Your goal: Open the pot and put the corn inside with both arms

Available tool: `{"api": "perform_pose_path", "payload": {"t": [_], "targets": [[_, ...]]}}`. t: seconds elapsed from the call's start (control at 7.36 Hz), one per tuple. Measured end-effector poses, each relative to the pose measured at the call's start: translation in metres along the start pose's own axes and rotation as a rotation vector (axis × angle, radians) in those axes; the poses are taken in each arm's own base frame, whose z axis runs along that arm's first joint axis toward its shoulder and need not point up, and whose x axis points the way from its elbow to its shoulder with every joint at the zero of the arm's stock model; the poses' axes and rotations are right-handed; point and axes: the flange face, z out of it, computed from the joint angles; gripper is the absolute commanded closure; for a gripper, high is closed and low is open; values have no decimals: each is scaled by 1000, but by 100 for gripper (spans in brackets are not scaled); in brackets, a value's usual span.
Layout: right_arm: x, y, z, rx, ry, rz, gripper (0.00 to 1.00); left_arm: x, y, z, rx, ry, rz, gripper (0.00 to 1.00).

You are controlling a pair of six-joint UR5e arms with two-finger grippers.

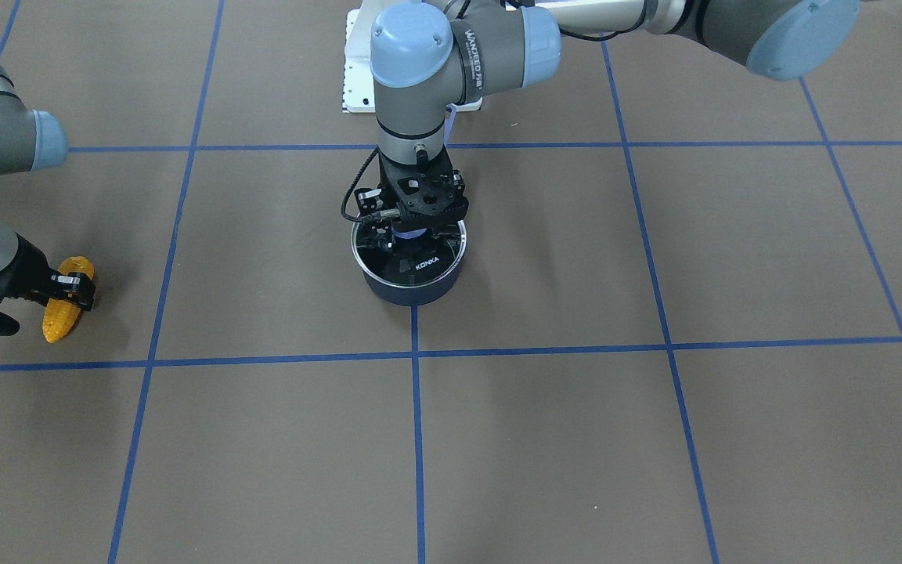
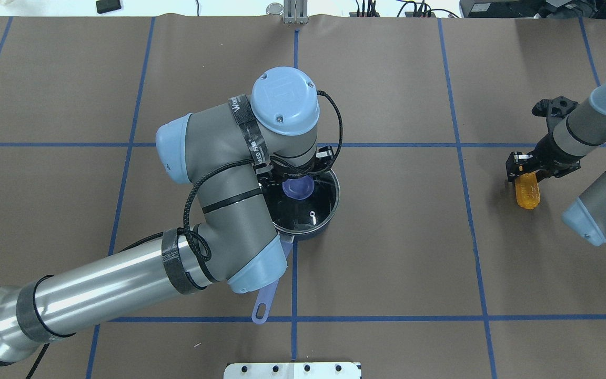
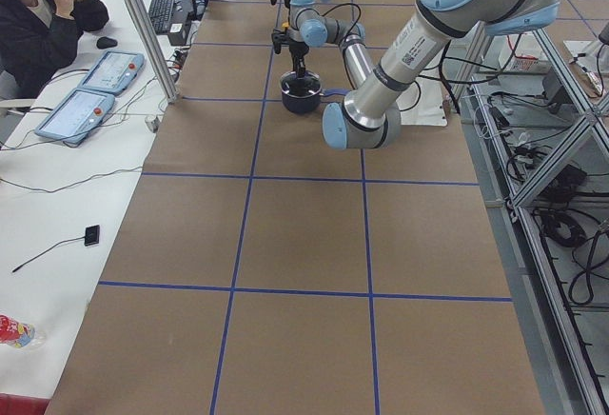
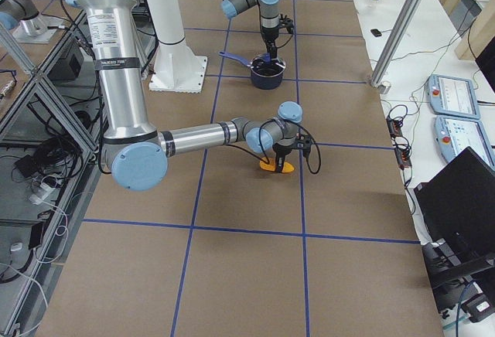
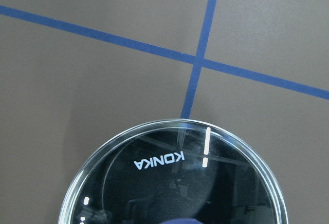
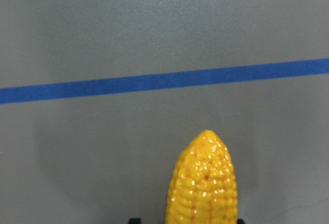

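Note:
A dark blue pot (image 1: 412, 288) with a glass lid (image 5: 169, 183) marked KONKA stands at the table's middle. The lid sits on the pot. My left gripper (image 1: 410, 235) points straight down over the lid, its fingers on either side of the purple knob (image 2: 299, 187). I cannot tell whether they grip it. The yellow-orange corn (image 1: 59, 321) lies on the table far to my right, also in the overhead view (image 2: 527, 195) and the right wrist view (image 6: 203, 183). My right gripper (image 1: 71, 286) is closing across its thick end.
The pot's long purple handle (image 2: 263, 308) sticks out toward the robot's base, under my left forearm. A white base plate (image 1: 357, 70) lies at the robot's side of the table. Blue tape lines cross the brown table cover. An operator (image 3: 43, 15) sits beside the table.

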Motion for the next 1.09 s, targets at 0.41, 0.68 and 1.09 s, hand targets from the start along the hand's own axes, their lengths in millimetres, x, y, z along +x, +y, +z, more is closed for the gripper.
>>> {"api": "perform_pose_path", "payload": {"t": [0.41, 0.68, 1.09], "targets": [[-1, -1, 0, 0, 0, 0, 60, 1, 0, -1, 0, 2, 1, 41], [-2, -1, 0, 0, -2, -2, 61, 1, 1, -3, 0, 4, 2, 41], [-6, -6, -10, 6, -20, 0, 61, -2, 3, -14, 0, 11, 18, 41]]}}
